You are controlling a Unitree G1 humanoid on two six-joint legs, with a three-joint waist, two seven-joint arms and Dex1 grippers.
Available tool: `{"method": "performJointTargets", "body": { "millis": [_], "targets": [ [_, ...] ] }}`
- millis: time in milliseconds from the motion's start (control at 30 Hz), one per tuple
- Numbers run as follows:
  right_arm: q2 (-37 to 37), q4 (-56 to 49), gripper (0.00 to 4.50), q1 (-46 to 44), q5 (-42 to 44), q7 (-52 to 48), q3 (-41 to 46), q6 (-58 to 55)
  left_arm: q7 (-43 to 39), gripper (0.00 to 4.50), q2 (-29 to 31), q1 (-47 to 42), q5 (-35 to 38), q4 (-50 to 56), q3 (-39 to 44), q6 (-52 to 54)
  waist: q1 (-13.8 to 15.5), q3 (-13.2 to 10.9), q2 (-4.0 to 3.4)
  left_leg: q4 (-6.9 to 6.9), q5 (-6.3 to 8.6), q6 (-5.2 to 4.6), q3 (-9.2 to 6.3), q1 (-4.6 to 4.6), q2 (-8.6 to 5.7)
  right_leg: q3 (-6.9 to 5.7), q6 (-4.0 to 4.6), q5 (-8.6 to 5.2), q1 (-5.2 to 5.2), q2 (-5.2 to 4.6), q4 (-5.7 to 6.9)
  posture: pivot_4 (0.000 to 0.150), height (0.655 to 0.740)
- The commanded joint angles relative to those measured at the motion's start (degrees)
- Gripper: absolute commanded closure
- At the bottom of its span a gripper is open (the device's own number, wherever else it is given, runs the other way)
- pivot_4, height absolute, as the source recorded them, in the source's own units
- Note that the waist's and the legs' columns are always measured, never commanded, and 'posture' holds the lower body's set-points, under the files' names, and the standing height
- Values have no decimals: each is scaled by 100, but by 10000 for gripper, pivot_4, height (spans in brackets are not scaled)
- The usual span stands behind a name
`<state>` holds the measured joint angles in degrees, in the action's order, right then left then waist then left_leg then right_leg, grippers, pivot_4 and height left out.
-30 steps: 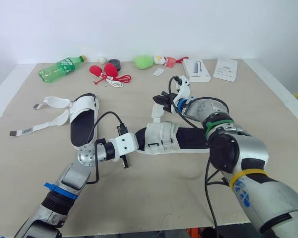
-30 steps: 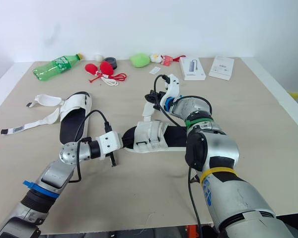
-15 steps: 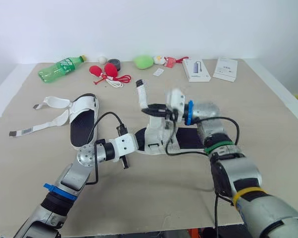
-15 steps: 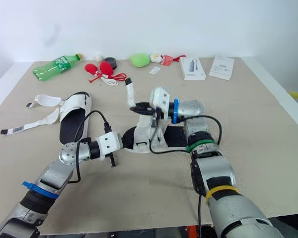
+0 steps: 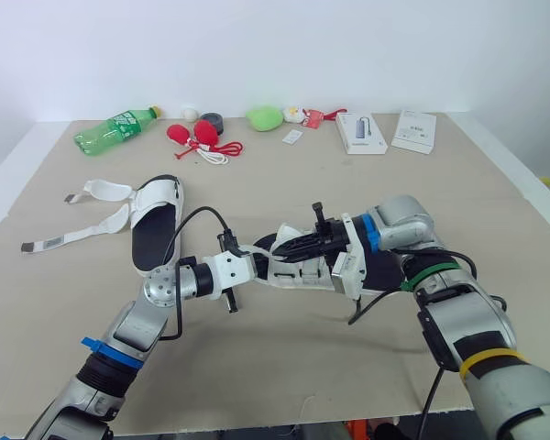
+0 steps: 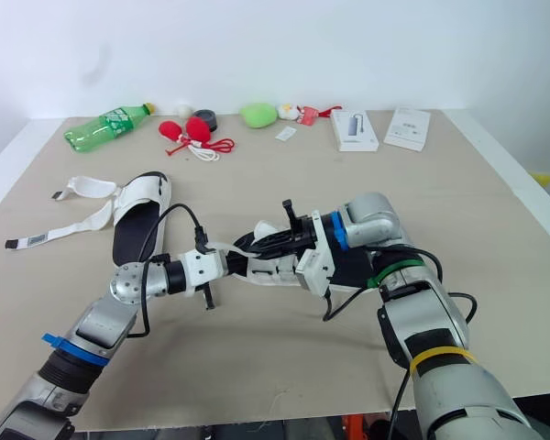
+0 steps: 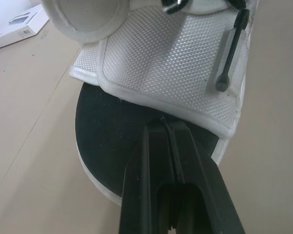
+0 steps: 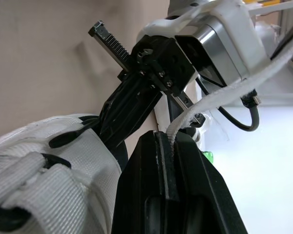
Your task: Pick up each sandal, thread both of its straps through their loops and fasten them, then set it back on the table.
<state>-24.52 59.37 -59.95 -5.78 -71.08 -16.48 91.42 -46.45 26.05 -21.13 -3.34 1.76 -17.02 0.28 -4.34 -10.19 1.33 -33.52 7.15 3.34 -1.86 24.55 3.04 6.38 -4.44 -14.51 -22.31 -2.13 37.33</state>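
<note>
Beige table [image 5: 495, 211] holds one sandal [image 5: 298, 272] in the middle, between both arms. Left claw [image 7: 168, 127] is shut over its dark insole. Right claw [image 8: 161, 139] pinches a white strap [image 8: 219, 95]. Other sandal [image 5: 156, 220] lies further left, straps open.

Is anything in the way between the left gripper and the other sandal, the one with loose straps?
Nothing visible. The left gripper is at the toe of the middle sandal; the other sandal lies apart to its left, with table surface between.

left arm [image 5: 133, 325]: silver, blue tape [image 5: 101, 348], black cable [image 5: 199, 213] | right arm [image 5: 458, 316]: silver, green and yellow bands | fingers [image 7: 151, 161]: black
</note>
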Motion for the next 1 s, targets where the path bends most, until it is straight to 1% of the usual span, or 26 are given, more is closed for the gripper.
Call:
{"method": "performJointTargets", "body": {
  "millis": [33,167,300,367,500,667,733,800,867,967,1000],
  "targets": [
    [-145,-116,43916,-310,-503,815,24,108,-162,45000,125,122,-1,-243,-54,126,1,0,0,0,0,0,0,0,0,0,0,0,0,0,0,1500,7400],
    [-239,132,43916,-497,-911,1654,-40,108,-243,45000,128,110,216,-251,80,177,1,0,0,1,0,0,0,-1,0,0,1,0,-1,0,1,1500,7400],
    [-467,53,43916,-578,-1619,2688,-224,108,-531,45000,-58,164,1172,-64,505,486,1,-1,0,2,0,0,1,0,0,0,10,-6,-3,-3,1,1500,7400],
    [-552,39,43916,-627,-2092,3235,-280,108,-567,45000,-54,145,1308,-76,593,530,-1,-2,1,3,0,0,2,1,0,0,13,-8,-6,-3,1,1500,7400],
    [-710,-54,43916,-728,-3255,4467,-371,108,-658,45000,56,120,1264,-163,577,401,0,-3,1,5,0,0,2,1,-1,1,16,-9,-8,-3,3,1500,7400],
    [-864,-401,43916,-932,-4993,6465,-647,108,-764,45000,-1,103,1358,-157,587,331,1,-3,1,6,0,0,4,3,-5,2,19,-10,-13,-9,3,1500,7400],
    [-920,-551,43916,-1041,-5796,7377,-790,89,-760,45000,-47,-10,1364,-235,620,242,1,-3,1,7,0,1,5,6,-6,2,21,-11,-18,-11,3,1500,7400],
    [-1023,-746,43916,-1167,-6614,8545,-1180,-140,-759,45000,-76,-120,1348,-333,655,146,2,-3,1,7,-1,1,6,7,-7,2,26,-9,-19,-12,3,1500,7400],
    [-1155,-964,43916,-1342,-7477,10000,-1877,-560,-756,45000,-90,-242,1343,-433,695,57,4,-3,1,7,-3,4,8,15,-9,2,51,5,-36,-16,7,1500,7400],
    [-1282,-1103,43916,-1711,-8668,12309,-3257,-1330,-758,45000,-86,-455,1294,-708,722,-133,3,-3,2,8,-23,35,12,60,-14,6,59,8,-107,-22,46,1500,7400],
    [-1272,-1045,43916,-1842,-8980,13003,-3716,-1588,-778,45000,-82,-540,1248,-871,701,-222,3,-4,3,8,-25,40,14,60,-17,8,69,-2,-120,-25,72,1500,7400]
  ]
}}
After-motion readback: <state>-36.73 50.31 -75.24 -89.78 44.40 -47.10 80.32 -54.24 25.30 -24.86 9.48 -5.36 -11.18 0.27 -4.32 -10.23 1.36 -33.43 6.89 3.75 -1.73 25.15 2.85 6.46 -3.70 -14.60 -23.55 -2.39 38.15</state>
